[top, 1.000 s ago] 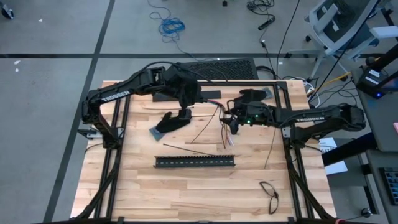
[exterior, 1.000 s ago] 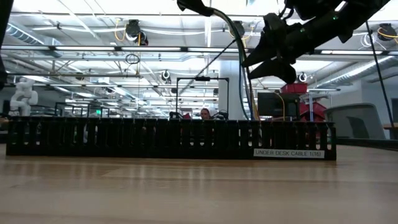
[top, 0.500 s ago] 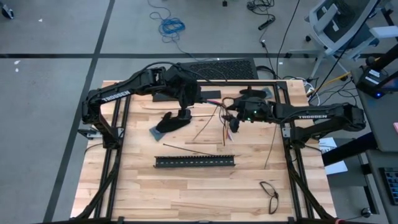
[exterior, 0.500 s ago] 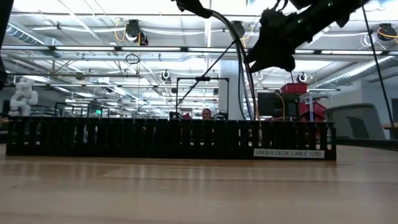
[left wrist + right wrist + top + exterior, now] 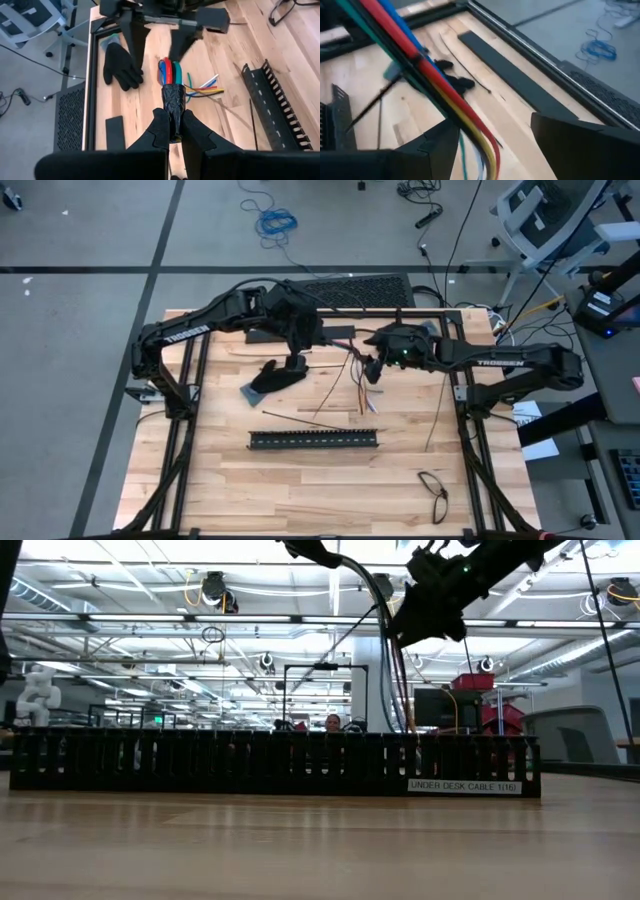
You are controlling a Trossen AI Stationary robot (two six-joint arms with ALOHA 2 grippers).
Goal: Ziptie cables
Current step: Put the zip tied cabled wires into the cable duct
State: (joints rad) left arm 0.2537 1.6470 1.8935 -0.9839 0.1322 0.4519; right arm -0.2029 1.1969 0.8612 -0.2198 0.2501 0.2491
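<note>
Left gripper [image 5: 172, 131] is pinching the black-wrapped end of the cables [image 5: 172, 87]; right gripper [image 5: 492, 137] is standing wide around them.

The left fingers are closing tight on the wrapped end, holding the cables up above the table [image 5: 300, 480] near its middle, toward twelve o'clock. The right gripper is straddling the coloured strands with its fingers spread, not pressing them; in the high view it is sitting at three o'clock from the left gripper [image 5: 297, 363]. From there the strands are hanging down, their loose ends fanning out over the wood. A glove [image 5: 272, 377] is lying at seven o'clock from the left gripper. The slotted bar [image 5: 314, 440] is lying at six o'clock, well apart.
</note>
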